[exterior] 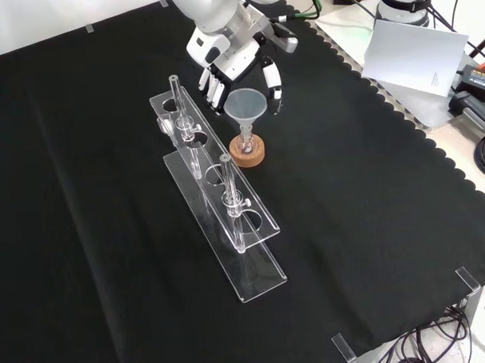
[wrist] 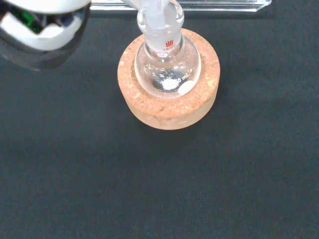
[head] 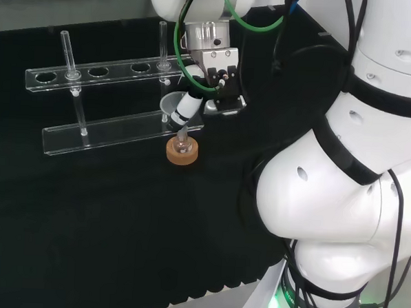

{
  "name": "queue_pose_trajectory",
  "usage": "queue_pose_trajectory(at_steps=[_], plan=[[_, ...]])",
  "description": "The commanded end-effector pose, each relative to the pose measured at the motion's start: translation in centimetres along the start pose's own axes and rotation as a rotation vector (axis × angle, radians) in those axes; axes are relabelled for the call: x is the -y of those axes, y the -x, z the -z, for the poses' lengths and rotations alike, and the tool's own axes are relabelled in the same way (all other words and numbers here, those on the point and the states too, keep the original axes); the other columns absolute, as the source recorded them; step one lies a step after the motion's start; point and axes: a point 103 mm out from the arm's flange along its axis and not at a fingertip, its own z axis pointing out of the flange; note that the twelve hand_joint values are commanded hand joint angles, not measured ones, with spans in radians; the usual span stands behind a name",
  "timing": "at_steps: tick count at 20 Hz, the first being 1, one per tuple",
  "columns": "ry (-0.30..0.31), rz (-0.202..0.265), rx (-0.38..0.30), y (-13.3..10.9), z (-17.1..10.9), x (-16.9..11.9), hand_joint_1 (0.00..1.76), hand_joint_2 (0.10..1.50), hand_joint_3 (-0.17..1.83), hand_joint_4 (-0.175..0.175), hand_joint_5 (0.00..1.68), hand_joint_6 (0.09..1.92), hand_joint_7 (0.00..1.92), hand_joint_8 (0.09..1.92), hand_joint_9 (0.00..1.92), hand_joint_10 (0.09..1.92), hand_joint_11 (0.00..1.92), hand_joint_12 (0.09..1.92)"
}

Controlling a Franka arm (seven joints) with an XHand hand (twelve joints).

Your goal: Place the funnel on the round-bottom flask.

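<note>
The funnel [exterior: 246, 106] stood with its stem entered in the neck of the round-bottom flask [wrist: 168, 62], which sat in its cork ring [exterior: 247, 153] on the worktop [exterior: 371, 225], just right of the clear tube rack [exterior: 219, 200] in the front view. My hand [exterior: 227, 70] was at the funnel's far side, its fingers [exterior: 272, 83] curled about the cone on both sides. I judged the placing nearly done, with only the release and withdrawal of the hand left.

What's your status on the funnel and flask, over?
Hand curled around clear funnel. Funnel stem in the neck of small clear round-bottom flask on cork ring stand. Clear acrylic tube rack alongside, not obstructing.
</note>
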Motion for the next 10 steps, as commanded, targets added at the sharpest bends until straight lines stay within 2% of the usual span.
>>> queue_pose_trajectory(at_steps=[1, 4, 5, 7, 10], plan=[[-0.009, -0.004, 0.005, -0.22, 0.09, -0.22, 0.80, 0.67, 0.62, -0.037, 0.50, 0.82, 0.46, 0.84, 0.75, 0.65, 0.37, 1.35], [-0.005, -0.015, 0.024, -1.11, -0.06, -0.57, 0.80, 0.67, 0.61, -0.040, 0.45, 0.78, 0.36, 0.82, 0.68, 0.65, 0.34, 1.37], [-0.011, 0.004, 0.018, -1.18, -0.03, -0.48, 0.80, 0.67, 0.61, -0.043, 0.41, 0.73, 0.30, 0.80, 0.63, 0.65, 0.32, 1.38], [-0.011, 0.000, 0.001, -0.77, -0.06, -0.45, 0.79, 0.67, 0.60, -0.048, 0.35, 0.60, 0.20, 0.78, 0.53, 0.68, 0.27, 1.40], [-0.011, -0.009, 0.002, -0.60, -0.12, -0.43, 0.79, 0.67, 0.60, -0.050, 0.33, 0.52, 0.16, 0.77, 0.48, 0.70, 0.24, 1.41]])
